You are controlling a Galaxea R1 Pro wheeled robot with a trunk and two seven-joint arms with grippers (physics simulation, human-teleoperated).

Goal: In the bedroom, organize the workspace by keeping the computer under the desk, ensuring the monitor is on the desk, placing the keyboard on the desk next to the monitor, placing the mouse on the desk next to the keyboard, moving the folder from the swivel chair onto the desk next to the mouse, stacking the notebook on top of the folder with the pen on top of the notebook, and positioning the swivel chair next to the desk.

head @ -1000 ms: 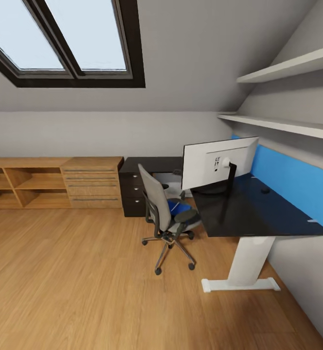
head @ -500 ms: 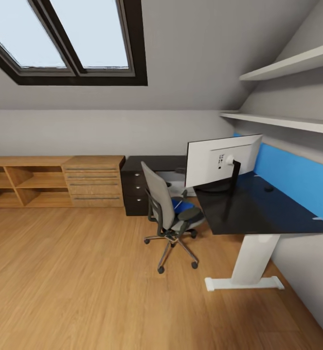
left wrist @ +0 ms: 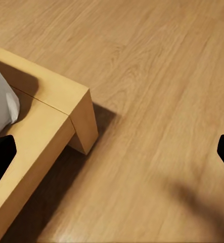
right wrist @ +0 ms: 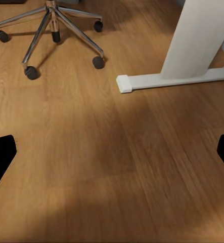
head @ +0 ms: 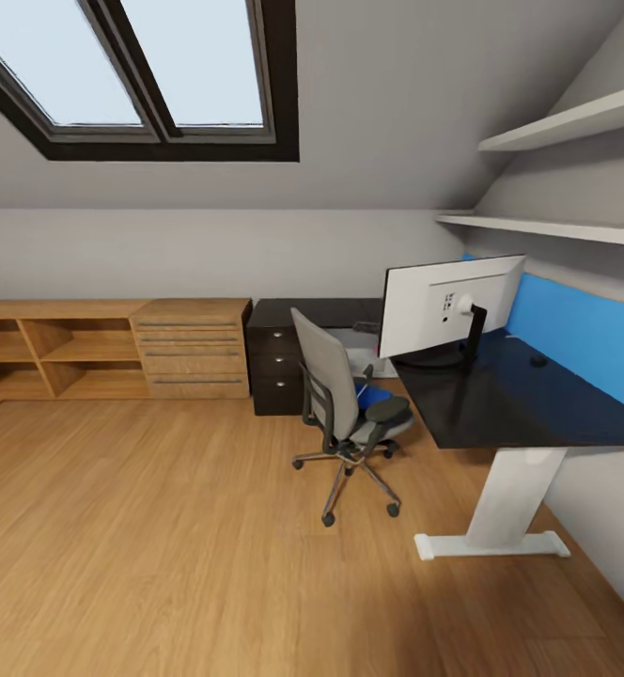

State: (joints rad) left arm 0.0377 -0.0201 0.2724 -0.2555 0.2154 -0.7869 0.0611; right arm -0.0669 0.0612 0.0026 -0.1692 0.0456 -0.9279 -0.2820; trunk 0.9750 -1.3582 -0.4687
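The view slides left, so chair (head: 350, 414), counter (head: 528, 404) and monitor (head: 448, 306) drift right as the robot rolls in, blue folder (head: 368, 397) on the seat, mouse (head: 538, 361) on the counter, both jaws spread wide, the right over bare floor, the left partly over the corner of a light wooden frame.

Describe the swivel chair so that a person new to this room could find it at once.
Find the long black desk along the blue-panelled right wall. The swivel chair stands on the wooden floor at its inner corner, just left of the monitor. It alone has a grey back, a chrome star base on casters, and something blue on its seat.
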